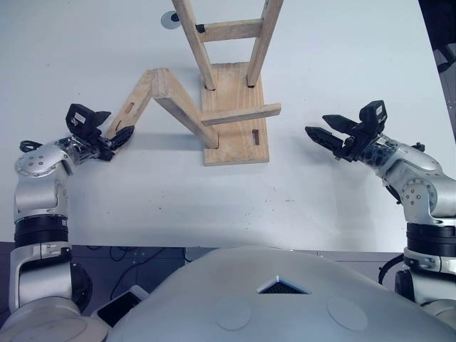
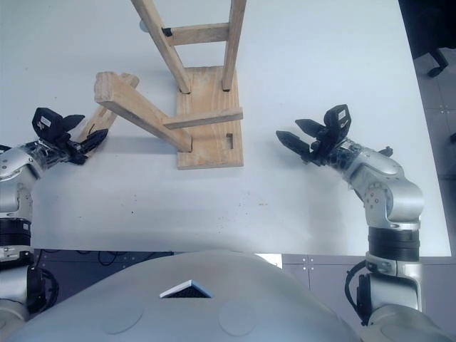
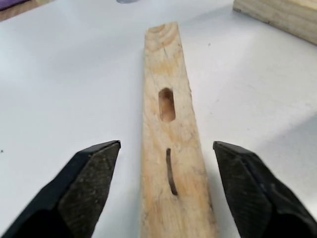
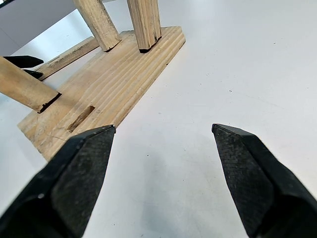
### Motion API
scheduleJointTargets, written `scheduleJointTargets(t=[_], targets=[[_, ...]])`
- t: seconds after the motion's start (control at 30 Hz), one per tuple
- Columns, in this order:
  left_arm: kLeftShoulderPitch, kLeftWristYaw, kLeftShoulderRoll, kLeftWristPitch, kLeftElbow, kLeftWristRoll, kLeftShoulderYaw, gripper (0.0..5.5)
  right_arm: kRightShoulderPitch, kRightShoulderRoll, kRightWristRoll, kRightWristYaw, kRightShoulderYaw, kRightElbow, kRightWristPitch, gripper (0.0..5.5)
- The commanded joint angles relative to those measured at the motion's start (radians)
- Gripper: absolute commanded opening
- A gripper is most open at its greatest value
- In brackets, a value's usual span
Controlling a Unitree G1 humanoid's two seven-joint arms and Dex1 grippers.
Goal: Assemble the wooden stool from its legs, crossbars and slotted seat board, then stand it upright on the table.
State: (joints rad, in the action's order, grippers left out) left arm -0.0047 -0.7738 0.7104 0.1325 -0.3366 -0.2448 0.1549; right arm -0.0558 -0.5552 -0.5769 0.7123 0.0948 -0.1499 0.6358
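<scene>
Assembly stands at the fourth leg. On the left, the left gripper is at the near end of the loose leg, which lies flat on the table. Its fingers are apart, one on each side of the wood, and in the left wrist view they seem not to press it yet.

The far end of this leg lies beside the top of the tilted leg. That one sits in the near-left slot of the seat board and leans to the left, and its crossbar sticks out free over the board.

The board lies flat in the middle. Two legs joined by the upper crossbar stand in its far slots, and the empty slot waits near the right edge.

On the right, the right gripper hovers beside the board, its fingers wide apart and holding nothing.

I judge that the next move is to close on the loose leg and lift it. It must then meet both the free crossbar and the empty slot, so the right gripper may need to steady the board.
</scene>
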Motion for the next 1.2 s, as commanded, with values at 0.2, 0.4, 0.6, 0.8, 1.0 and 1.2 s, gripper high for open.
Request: scheduleJointTargets(t=[0.2, 0.4, 0.6, 0.8, 1.0, 1.2], targets=[[0.02, -0.058, 0.002, 0.067, -0.007, 0.004, -0.019, 3.53, 0.009, 0.013, 0.027, -0.001, -0.012, 0.01, -0.007, 3.58], [0.01, -0.063, -0.002, 0.062, -0.006, 0.003, -0.007, 2.66, 0.012, 0.013, 0.034, 0.002, -0.015, 0.014, -0.012, 3.58], [-0.013, -0.059, -0.002, 0.019, -0.021, 0.011, 0.0, 2.01, 0.017, 0.019, 0.03, -0.003, -0.008, 0.015, -0.012, 3.58], [-0.303, -0.181, -0.012, 0.217, 0.222, -0.384, 0.134, 2.0, 0.194, 0.056, -0.183, -0.015, 0.14, 0.01, 0.085, 3.58], [-0.512, -0.225, -0.009, 0.636, 0.402, -0.862, 0.169, 2.0, 0.536, 0.142, -0.606, -0.091, 0.26, 0.027, 0.232, 3.58], [-0.529, -0.222, -0.065, 0.752, 0.473, -0.93, 0.077, 2.0, 0.638, 0.279, -0.785, -0.197, 0.167, -0.102, 0.251, 3.58]])
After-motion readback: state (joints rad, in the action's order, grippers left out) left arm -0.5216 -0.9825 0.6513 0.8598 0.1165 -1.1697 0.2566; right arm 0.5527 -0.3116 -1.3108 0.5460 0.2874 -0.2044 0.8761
